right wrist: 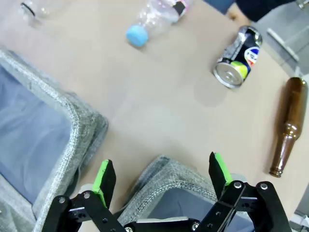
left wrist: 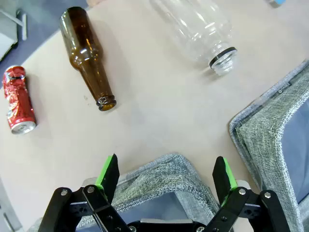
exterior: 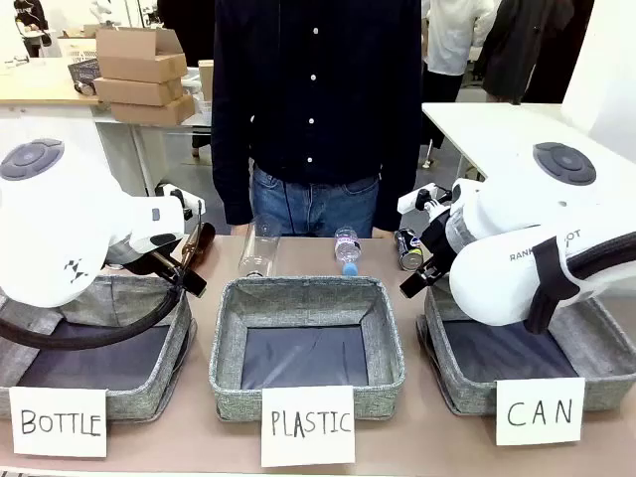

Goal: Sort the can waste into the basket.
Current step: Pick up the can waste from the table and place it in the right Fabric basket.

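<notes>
Left card (exterior: pixel 58 422) reads "BOTTLE", middle card (exterior: pixel 308 425) "PLASTIC", the card (exterior: pixel 540 411) on the basket (exterior: pixel 459 396) "CAN".

Two cans (left wrist: pixel 18 100); three baskets (exterior: pixel 298 291) — four bottles (left wrist: pixel 89 55)

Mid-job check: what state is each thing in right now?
red can: lying, crumpled
black can: lying on its side
CAN basket: visible lining bare
left gripper: open, empty
right gripper: open, empty
clear bottle: lying, uncapped
blue-capped bottle: lying, capped
brown bottle near red can: lying, uncapped
</notes>
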